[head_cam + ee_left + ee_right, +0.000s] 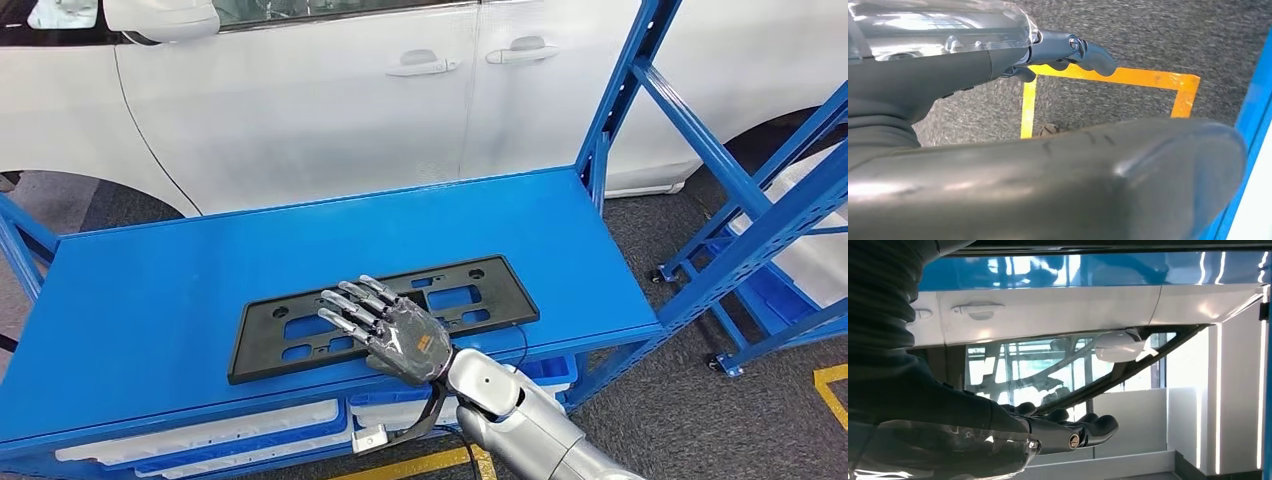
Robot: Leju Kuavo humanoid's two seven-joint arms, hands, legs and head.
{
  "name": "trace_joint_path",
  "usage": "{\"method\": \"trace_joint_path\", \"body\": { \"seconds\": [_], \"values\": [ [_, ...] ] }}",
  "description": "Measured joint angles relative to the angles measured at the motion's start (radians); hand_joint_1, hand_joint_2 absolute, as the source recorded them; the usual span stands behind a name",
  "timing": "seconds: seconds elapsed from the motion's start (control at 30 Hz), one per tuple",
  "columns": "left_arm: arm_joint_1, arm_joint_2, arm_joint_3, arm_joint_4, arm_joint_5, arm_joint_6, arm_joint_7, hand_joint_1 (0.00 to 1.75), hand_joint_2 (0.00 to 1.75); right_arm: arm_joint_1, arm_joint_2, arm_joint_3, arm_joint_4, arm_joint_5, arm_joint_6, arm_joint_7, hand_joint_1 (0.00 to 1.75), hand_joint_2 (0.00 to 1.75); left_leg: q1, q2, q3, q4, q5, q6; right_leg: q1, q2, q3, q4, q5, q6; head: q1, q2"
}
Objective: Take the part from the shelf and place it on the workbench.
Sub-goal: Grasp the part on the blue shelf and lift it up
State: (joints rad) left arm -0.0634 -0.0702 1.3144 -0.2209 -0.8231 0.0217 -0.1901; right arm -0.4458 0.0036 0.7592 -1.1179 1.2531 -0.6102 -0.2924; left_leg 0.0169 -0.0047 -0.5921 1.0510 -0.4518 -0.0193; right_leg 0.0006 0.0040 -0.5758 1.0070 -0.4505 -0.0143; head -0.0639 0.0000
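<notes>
The right hand (395, 335) hovers with fingers spread, holding nothing, over the near edge of the part (385, 312). It is a flat black rectangular frame (several cutouts and small holes) lying on the blue workbench (150, 300). The left hand (1063, 50) hangs over grey floor; it grips nothing.

The part (385, 312) is lying flat on the surface (150, 300), toward its near edge. The right hand (395, 333) is hovering over the part's near middle, fingers (352, 303) pointing away from the robot. A car (320, 100) is standing behind the surface, and a shelf (745, 215) is standing to its right.
</notes>
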Motion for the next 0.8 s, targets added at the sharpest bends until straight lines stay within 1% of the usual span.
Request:
{"method": "trace_joint_path", "body": {
  "seconds": [0.03, 0.07, 0.13, 0.17, 0.2, 0.23, 0.27, 0.3, 0.33, 0.37, 0.4, 0.43, 0.47, 0.5, 0.53, 0.6, 0.63, 0.67, 0.7, 0.73, 0.8],
  "values": [
    [-0.001, 0.000, 0.000, 0.000, 0.000, 0.000, 0.000, 0.00, 0.00, -0.004, 0.004, 0.004, 0.011, 0.006, -0.004, 0.002, 0.00, 1.75, -0.002, 0.000, 0.012, -0.028, 0.005, 0.005, 0.002, 0.001, -0.002, 0.003, -0.002, 0.005, 0.000, 0.000],
    [-0.001, 0.000, 0.000, 0.000, -0.001, 0.001, -0.001, 0.00, 0.00, -0.008, 0.009, 0.009, 0.023, 0.010, -0.007, 0.003, 0.00, 1.75, -0.003, -0.001, 0.014, -0.034, 0.001, 0.010, 0.003, 0.001, -0.003, 0.004, -0.002, 0.009, 0.000, 0.000],
    [0.001, 0.000, 0.000, 0.000, -0.002, 0.002, -0.001, 0.00, 0.00, -0.013, 0.015, 0.017, 0.046, 0.012, -0.007, 0.002, 0.00, 1.75, -0.002, -0.002, 0.014, -0.037, 0.005, 0.022, 0.001, 0.001, -0.003, 0.006, -0.004, 0.019, 0.000, 0.000],
    [0.001, 0.000, 0.000, 0.000, -0.004, 0.002, -0.002, 0.00, 0.00, -0.016, 0.018, 0.020, 0.057, 0.011, -0.007, 0.000, 0.00, 1.75, -0.001, -0.001, 0.016, -0.040, 0.007, 0.028, 0.000, 0.001, -0.008, 0.020, -0.015, 0.025, 0.000, 0.000],
    [0.001, 0.000, 0.000, 0.000, -0.005, 0.002, -0.002, 0.00, 0.00, -0.020, 0.020, 0.023, 0.068, 0.008, -0.007, -0.001, 0.00, 1.75, 0.001, -0.001, 0.016, -0.043, 0.009, 0.034, -0.002, 0.001, -0.022, 0.052, -0.036, 0.030, 0.000, 0.000],
    [0.001, 0.000, 0.000, 0.000, -0.007, 0.003, -0.002, 0.00, 0.00, -0.023, 0.022, 0.027, 0.078, 0.005, -0.007, -0.002, 0.00, 1.75, 0.002, 0.000, 0.016, -0.044, 0.010, 0.038, -0.005, 0.001, -0.045, 0.102, -0.065, 0.035, 0.000, 0.000],
    [0.001, 0.000, 0.000, 0.000, -0.008, 0.003, -0.003, 0.00, 0.00, -0.026, 0.022, 0.031, 0.090, 0.002, -0.007, -0.004, 0.00, 1.75, 0.001, 0.000, 0.016, -0.044, 0.010, 0.040, -0.006, 0.001, -0.078, 0.171, -0.098, 0.039, 0.000, 0.000],
    [0.001, 0.000, -0.001, 0.000, -0.008, 0.003, -0.004, 0.00, 0.00, -0.026, 0.022, 0.035, 0.101, 0.000, -0.008, -0.006, 0.00, 1.75, 0.001, 0.000, 0.015, -0.044, 0.010, 0.041, -0.007, 0.001, -0.111, 0.237, -0.124, 0.042, 0.000, 0.000],
    [0.002, 0.000, -0.001, 0.000, -0.008, 0.004, -0.004, 0.00, 0.00, -0.026, 0.022, 0.039, 0.112, -0.002, -0.008, -0.008, 0.00, 1.75, 0.001, 0.000, 0.015, -0.043, 0.010, 0.041, -0.008, 0.001, -0.135, 0.281, -0.134, 0.043, 0.000, 0.000],
    [0.002, 0.000, -0.001, 0.000, -0.008, 0.004, -0.005, 0.00, 0.00, -0.026, 0.022, 0.042, 0.121, -0.004, -0.009, -0.010, 0.00, 1.75, 0.000, -0.001, 0.015, -0.043, 0.010, 0.041, -0.008, 0.000, -0.141, 0.290, -0.124, 0.043, 0.000, 0.000],
    [0.002, 0.000, -0.001, 0.000, -0.008, 0.004, -0.005, 0.00, 0.00, -0.027, 0.023, 0.043, 0.129, -0.004, -0.010, -0.012, 0.00, 1.75, 0.000, -0.001, 0.017, -0.043, 0.009, 0.040, -0.008, 0.000, -0.127, 0.257, -0.097, 0.040, 0.000, 0.000],
    [0.002, 0.000, -0.001, 0.000, -0.008, 0.004, -0.005, 0.00, 0.00, -0.029, 0.024, 0.045, 0.134, -0.005, -0.012, -0.012, 0.00, 1.75, -0.001, -0.002, 0.019, -0.043, 0.008, 0.039, -0.006, 0.000, -0.096, 0.190, -0.058, 0.034, 0.000, 0.000],
    [0.002, -0.001, -0.001, 0.000, -0.009, 0.004, -0.005, 0.00, 0.00, -0.032, 0.025, 0.046, 0.139, -0.005, -0.014, -0.013, 0.00, 1.75, -0.002, -0.002, 0.020, -0.043, 0.007, 0.038, -0.004, 0.000, -0.060, 0.114, -0.027, 0.026, 0.000, 0.000],
    [0.002, -0.002, -0.001, 0.000, -0.010, 0.004, -0.005, 0.00, 0.00, -0.036, 0.027, 0.048, 0.144, -0.005, -0.017, -0.013, 0.00, 1.75, -0.003, -0.002, 0.020, -0.042, 0.006, 0.034, 0.000, -0.001, -0.032, 0.055, -0.005, 0.019, 0.000, 0.000],
    [0.001, -0.002, -0.001, 0.000, -0.010, 0.004, -0.006, 0.00, 0.00, -0.040, 0.029, 0.051, 0.149, -0.003, -0.022, -0.013, 0.00, 1.75, -0.004, -0.002, 0.020, -0.042, 0.006, 0.030, 0.003, -0.001, -0.015, 0.016, 0.005, 0.014, 0.000, 0.000],
    [0.001, -0.003, -0.001, 0.000, -0.011, 0.004, -0.007, 0.00, 0.00, -0.046, 0.034, 0.057, 0.162, 0.003, -0.034, -0.011, 0.00, 1.75, -0.005, -0.002, 0.019, -0.043, 0.005, 0.020, 0.007, -0.001, -0.011, 0.000, 0.006, 0.008, 0.000, 0.000],
    [0.001, -0.003, -0.001, 0.000, -0.011, 0.004, -0.008, 0.00, 0.00, -0.047, 0.038, 0.061, 0.168, 0.008, -0.039, -0.008, 0.00, 1.75, -0.005, -0.001, 0.019, -0.043, 0.003, 0.015, 0.004, -0.001, -0.009, -0.004, 0.008, 0.004, 0.000, 0.000],
    [0.001, -0.002, -0.001, 0.000, -0.012, 0.005, -0.009, 0.00, 0.00, -0.048, 0.042, 0.065, 0.174, 0.013, -0.045, -0.002, 0.00, 1.75, -0.005, -0.001, 0.018, -0.035, -0.005, 0.010, 0.001, -0.002, -0.005, -0.010, 0.011, -0.001, 0.000, 0.000],
    [0.001, -0.002, -0.001, 0.000, -0.013, 0.005, -0.010, 0.00, 0.00, -0.050, 0.048, 0.069, 0.179, 0.020, -0.051, 0.004, 0.00, 1.75, -0.005, 0.000, 0.008, -0.009, -0.022, 0.006, -0.003, -0.002, -0.001, -0.016, 0.013, -0.006, 0.000, 0.000],
    [0.001, -0.002, -0.001, 0.000, -0.014, 0.006, -0.010, 0.00, 0.00, -0.053, 0.054, 0.073, 0.183, 0.027, -0.058, 0.011, 0.00, 1.75, -0.004, 0.000, -0.012, 0.037, -0.050, 0.002, -0.005, -0.003, 0.002, -0.021, 0.015, -0.010, 0.000, 0.000],
    [0.002, -0.002, -0.001, 0.000, -0.017, 0.007, -0.011, 0.00, 0.00, -0.056, 0.065, 0.084, 0.195, 0.036, -0.070, 0.021, 0.00, 1.75, -0.002, 0.000, -0.076, 0.172, -0.113, -0.006, -0.004, -0.004, 0.002, -0.021, 0.014, -0.014, 0.000, 0.000]
  ]
}}
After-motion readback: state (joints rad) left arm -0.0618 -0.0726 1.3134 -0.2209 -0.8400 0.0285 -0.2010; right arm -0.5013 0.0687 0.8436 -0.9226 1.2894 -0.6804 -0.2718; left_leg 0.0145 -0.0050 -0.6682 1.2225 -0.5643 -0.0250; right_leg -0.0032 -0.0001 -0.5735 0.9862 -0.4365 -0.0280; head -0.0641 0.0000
